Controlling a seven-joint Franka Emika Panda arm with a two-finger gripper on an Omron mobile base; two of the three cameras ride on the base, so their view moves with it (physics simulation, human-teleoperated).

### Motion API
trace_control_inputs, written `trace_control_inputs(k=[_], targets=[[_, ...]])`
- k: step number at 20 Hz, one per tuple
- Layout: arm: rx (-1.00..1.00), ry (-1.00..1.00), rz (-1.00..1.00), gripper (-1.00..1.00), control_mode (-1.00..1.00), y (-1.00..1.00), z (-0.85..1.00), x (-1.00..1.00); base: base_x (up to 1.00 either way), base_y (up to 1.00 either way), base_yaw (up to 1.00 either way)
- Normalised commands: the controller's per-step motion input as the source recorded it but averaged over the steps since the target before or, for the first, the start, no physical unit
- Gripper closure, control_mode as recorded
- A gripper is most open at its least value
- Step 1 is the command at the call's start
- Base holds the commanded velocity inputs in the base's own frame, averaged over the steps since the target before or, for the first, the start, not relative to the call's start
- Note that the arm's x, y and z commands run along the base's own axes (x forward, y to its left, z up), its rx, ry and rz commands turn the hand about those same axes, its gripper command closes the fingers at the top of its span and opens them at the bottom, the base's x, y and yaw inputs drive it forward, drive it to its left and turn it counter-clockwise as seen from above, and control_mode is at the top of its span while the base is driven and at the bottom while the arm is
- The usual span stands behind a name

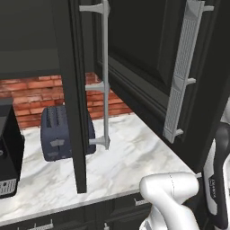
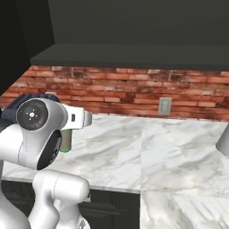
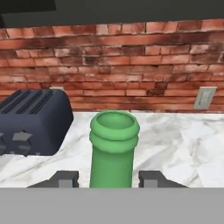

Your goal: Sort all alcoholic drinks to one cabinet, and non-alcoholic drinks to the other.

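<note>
Green bottle [image 3: 113,148] sits clamped in the end effector [image 3: 113,178], toaster [image 3: 33,122] near, bare marble counter [image 3: 183,144] opposite.

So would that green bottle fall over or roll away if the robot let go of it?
The green bottle looks tall and slim, so it would probably tip easily if bumped. It is round, so once on its side it would likely roll across the smooth counter. It looks hard, so the gripper on either side probably won't squash it.
</note>
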Motion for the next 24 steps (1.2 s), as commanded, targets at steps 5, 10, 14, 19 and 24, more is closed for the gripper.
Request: trace_control_inputs(k=[5, 10, 14, 19, 24], targets=[[0.09, -0.01, 0.09, 1.00, -1.00, 0.00, 0.72, 0.01, 0.00, 0.00, 0.00], [0.07, -0.01, 0.12, 1.00, -1.00, 0.01, 0.86, 0.01, 0.00, 0.00, 0.00], [0.01, -0.06, 0.07, 1.00, -1.00, 0.16, 0.74, 0.03, 0.00, 0.00, 0.00], [0.00, -0.29, 0.01, 1.00, -1.00, 0.08, 0.66, 0.00, 0.00, 0.00, 0.00], [0.00, -0.33, 0.00, 1.00, -1.00, 0.18, 0.45, 0.03, 0.00, 0.00, 0.00]])
